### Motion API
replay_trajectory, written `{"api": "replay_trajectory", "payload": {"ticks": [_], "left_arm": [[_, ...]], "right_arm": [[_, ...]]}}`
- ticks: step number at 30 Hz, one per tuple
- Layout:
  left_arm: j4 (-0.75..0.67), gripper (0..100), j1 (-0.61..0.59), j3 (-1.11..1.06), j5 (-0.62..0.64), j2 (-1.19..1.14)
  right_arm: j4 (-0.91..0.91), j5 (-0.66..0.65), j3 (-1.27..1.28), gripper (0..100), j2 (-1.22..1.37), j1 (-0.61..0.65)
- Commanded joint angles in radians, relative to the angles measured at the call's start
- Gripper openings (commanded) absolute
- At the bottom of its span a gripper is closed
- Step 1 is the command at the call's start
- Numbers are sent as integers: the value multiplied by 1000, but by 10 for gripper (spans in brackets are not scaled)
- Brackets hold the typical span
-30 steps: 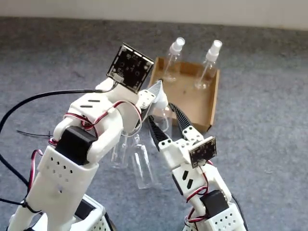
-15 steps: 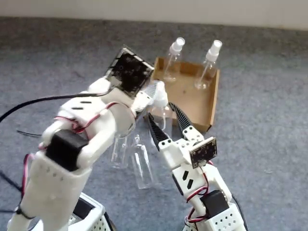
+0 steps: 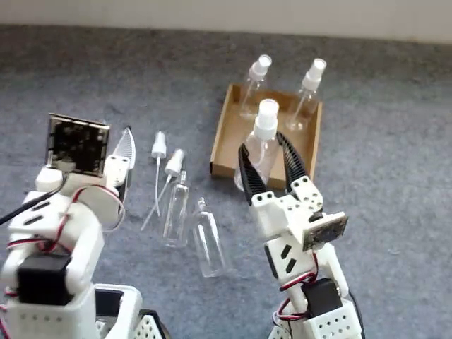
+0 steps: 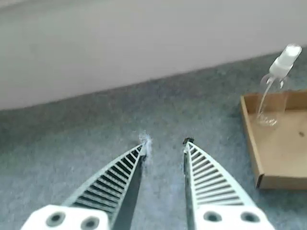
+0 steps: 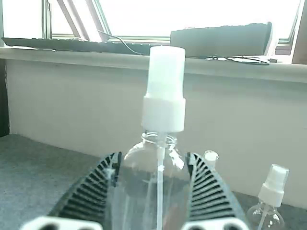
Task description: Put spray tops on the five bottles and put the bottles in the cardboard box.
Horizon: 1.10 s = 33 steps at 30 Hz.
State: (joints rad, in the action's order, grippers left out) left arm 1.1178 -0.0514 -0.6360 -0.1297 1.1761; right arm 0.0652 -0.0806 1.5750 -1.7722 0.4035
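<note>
- Bottle [image 3: 257, 161], spray top fitted, upright, gripped at its body between the two fingers of the right gripper [image 3: 263, 144].
- It sits at the near edge of the cardboard box [image 3: 220, 134]; whether it rests there cannot be told.
- Far capped bottle [image 3: 252, 90] and second capped bottle [image 3: 304, 95] stand in the box.
- Uncapped bottles [image 3: 176, 210] and loose spray tops [image 3: 158, 147] lie on the carpet [image 3: 388, 176] beside the box.
- Left gripper [image 4: 164, 143]: fingers parted, empty, only partly open.

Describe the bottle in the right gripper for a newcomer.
Find the cardboard box on the grey carpet. At its near edge a capped clear bottle sits upright in the right gripper; the two other capped bottles stand free at the far side.
</note>
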Motion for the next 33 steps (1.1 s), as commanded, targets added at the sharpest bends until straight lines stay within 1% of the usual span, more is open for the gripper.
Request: {"api": "replay_trajectory", "payload": {"ticks": [1, 5, 8, 13, 17, 24, 28, 31, 33], "left_arm": [[-184, 118, -79, -323, 2, 94], [-353, 117, -127, -565, 2, 171], [-430, 117, -163, -722, -3, 219], [-565, 117, -189, -932, -5, 308], [-585, 117, -188, -987, -5, 377], [-585, 117, -188, -1020, -6, 444], [-586, 118, -188, -1027, -6, 452], [-586, 118, -188, -1027, -6, 452], [-586, 118, -188, -1027, -6, 452]], "right_arm": [[-31, 15, -159, 4, 170, -10], [-157, 17, -288, 4, 463, -7], [-251, 17, -361, 4, 680, -7], [-535, 17, -398, 4, 1003, -12], [-785, 15, -403, 4, 1228, -15], [-1115, 15, -450, 4, 1593, -15], [-1211, 12, -522, 4, 1768, -31], [-1227, 12, -599, 4, 1868, -59], [-1227, 12, -628, 4, 1891, -74]]}}
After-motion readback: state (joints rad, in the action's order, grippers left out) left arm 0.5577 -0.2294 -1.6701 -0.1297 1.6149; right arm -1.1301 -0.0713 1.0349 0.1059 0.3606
